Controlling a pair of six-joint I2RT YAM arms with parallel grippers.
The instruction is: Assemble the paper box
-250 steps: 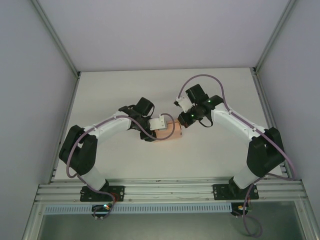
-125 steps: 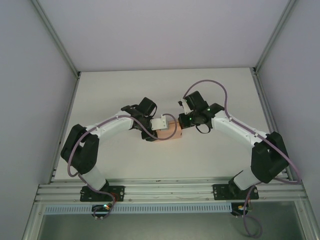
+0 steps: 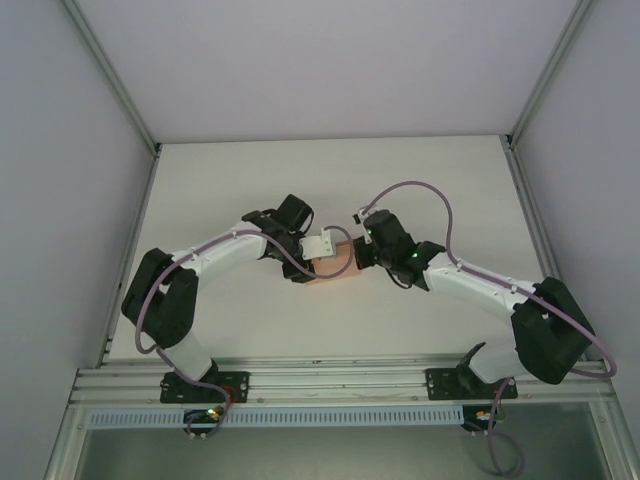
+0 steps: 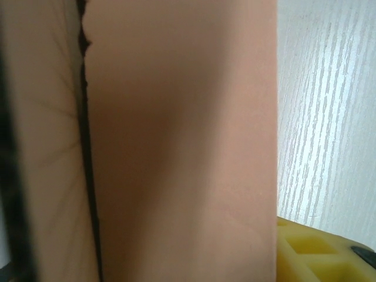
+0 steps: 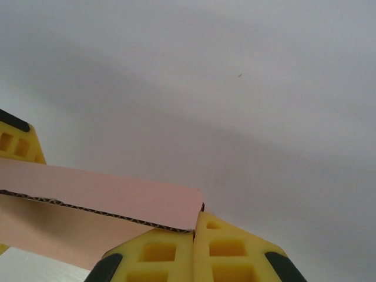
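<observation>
Top view: the left claw (image 3: 325, 247) and the right claw (image 3: 359, 250) meet at the paper box (image 3: 340, 267), a small salmon-pink box standing near the middle of the counter (image 3: 430, 180).

Right claw: fingers (image 5: 235, 252) pressed together, the card edge at the box's end between them. Their tips touch the corrugated edge of a rounded card flap (image 5: 100, 191) that crosses the right wrist view.

Left claw: jaws apart, box card between them. One yellow finger (image 4: 311, 255) lies just beside the card's right edge. Whether the jaws clamp the card cannot be told.

Hidden: pink card covers most of the left wrist view, blurred, with a dark slit (image 4: 85, 147) running down it. From above, both claws overlap the box's far side.

Pose: the left arm (image 3: 215, 255) and the right arm (image 3: 480, 285) are bent at the elbow and reach inward from the near edge
</observation>
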